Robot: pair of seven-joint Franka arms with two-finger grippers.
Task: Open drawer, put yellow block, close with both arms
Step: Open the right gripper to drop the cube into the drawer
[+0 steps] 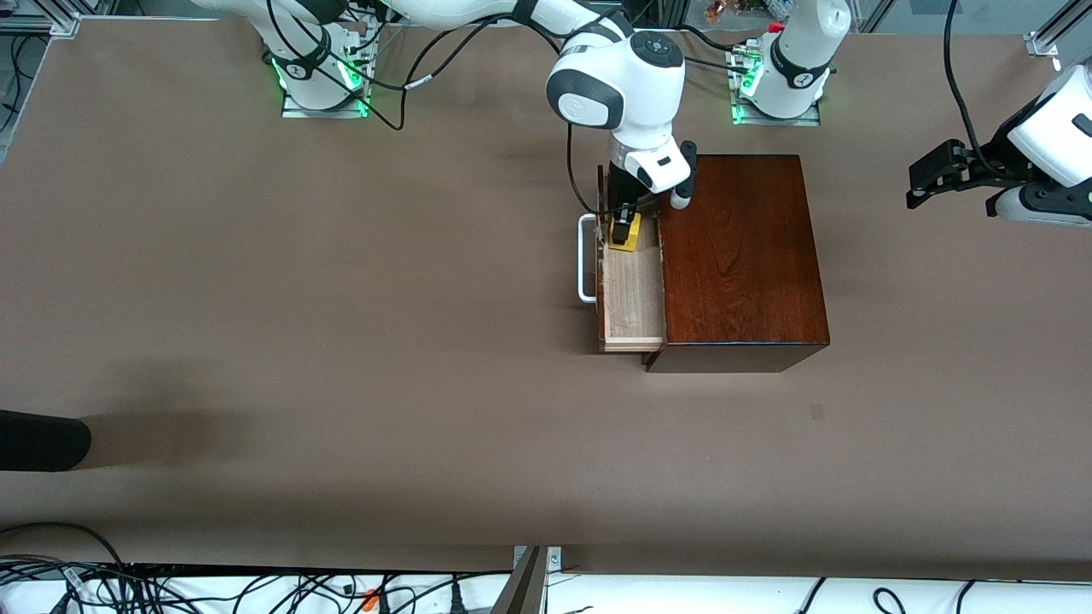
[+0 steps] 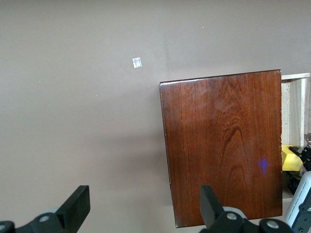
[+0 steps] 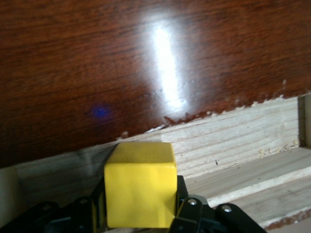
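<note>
- Right gripper (image 1: 625,228): clenched on the yellow block (image 1: 626,233), fingers pressed against two opposite faces. My right wrist view shows the cube (image 3: 140,184) square between the black pads, pale tray boards just under it.
- Block position: down inside the open drawer (image 1: 633,294), at the end of the tray farther from the front camera, close beside the mahogany box (image 1: 738,256). I cannot tell whether its underside touches the tray floor or hangs just above it.
- Drawer: pulled out toward the right arm's end of the table, light-wood tray exposed, white handle (image 1: 585,258) out ahead of the dark front.
- Left gripper (image 1: 937,173): waits up in the air over bare table (image 1: 256,298) toward the left arm's end, well apart from the box. Fingers spread wide and empty in my left wrist view (image 2: 141,208), which looks down on the box top.
- Step in hand, as I judge it: the placing. Opening is done; the block is in the tray but not yet let go.
- Next move calls for: release the block, lift the right gripper straight up, clearing the box edge and drawer front. Then both arms are needed at the drawer front to push it shut; the left has a long reach to come in.
- Watch: wrist body sits close over the box's top edge; a sideways exit could clip it.
</note>
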